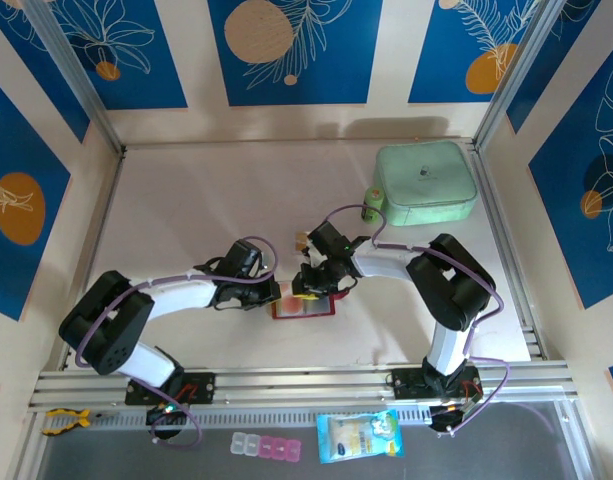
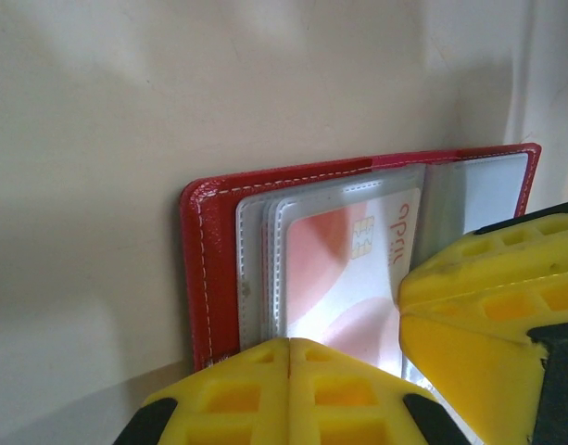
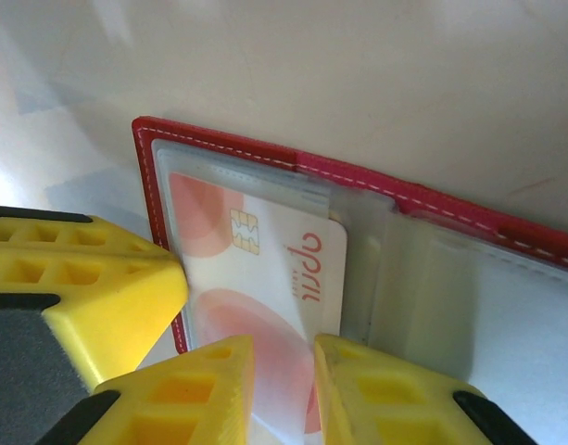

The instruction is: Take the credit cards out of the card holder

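A: One card holder, red, lying open and flat on the table. Count the rest pls.

B: Of the credit cards, one on show: red-and-white w/ a chip, tucked in the holder's top clear sleeve. More sleeve edges are stacked under it, approx three. Can't tell if those hold cards.

A: Grippers?

B: Two. The left gripper is clenched, yellow fingers nearly together w/ most likely something thin between them. Its tips are at the holder's edge, on the card-side half. Whether it's a sleeve edge they pinch, can't tell.

A: And the other?

B: The right gripper is at the same half of the holder, just beside the left one. Jaws are a narrow slit apart, not closed. The card's lower end shows thru the slit. Whether it's pinching anything, can't tell.

A: Other stuff?

B: One mint-green case well beyond the holder, to its right, w/ one small green item at the case's left side. One packet and one pill box lie on the holder's near side, past the arm bases.
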You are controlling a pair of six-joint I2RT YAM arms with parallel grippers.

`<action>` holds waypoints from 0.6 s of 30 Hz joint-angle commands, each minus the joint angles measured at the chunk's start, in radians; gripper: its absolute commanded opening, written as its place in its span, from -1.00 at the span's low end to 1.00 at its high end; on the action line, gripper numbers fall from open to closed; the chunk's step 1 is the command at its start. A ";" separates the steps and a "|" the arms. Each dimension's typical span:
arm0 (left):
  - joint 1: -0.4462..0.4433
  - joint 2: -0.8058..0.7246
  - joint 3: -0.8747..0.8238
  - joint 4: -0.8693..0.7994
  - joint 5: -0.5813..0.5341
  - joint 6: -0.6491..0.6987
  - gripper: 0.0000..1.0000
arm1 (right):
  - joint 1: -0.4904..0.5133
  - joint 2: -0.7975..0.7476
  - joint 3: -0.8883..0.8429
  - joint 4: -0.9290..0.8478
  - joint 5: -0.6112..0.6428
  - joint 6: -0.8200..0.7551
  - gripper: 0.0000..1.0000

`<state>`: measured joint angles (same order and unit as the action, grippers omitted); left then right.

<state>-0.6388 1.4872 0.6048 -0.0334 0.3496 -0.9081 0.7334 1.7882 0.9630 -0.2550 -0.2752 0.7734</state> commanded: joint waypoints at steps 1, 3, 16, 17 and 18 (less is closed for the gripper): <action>0.006 0.007 -0.016 -0.052 -0.018 0.010 -0.95 | 0.005 -0.001 0.010 -0.070 0.040 -0.025 -0.49; 0.007 0.005 -0.014 -0.055 -0.018 0.011 -0.94 | 0.005 -0.002 0.012 -0.077 0.049 -0.031 -0.49; 0.006 0.000 -0.010 -0.067 -0.023 0.015 -0.95 | 0.000 -0.018 0.013 -0.099 0.067 -0.046 -0.49; 0.007 -0.001 -0.008 -0.068 -0.023 0.015 -0.95 | -0.001 -0.020 0.013 -0.099 0.070 -0.047 -0.49; 0.007 -0.001 -0.007 -0.068 -0.023 0.015 -0.95 | -0.002 -0.024 0.013 -0.102 0.073 -0.049 -0.49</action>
<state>-0.6388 1.4872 0.6048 -0.0376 0.3473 -0.9073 0.7330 1.7817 0.9688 -0.2871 -0.2432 0.7433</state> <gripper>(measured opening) 0.062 0.255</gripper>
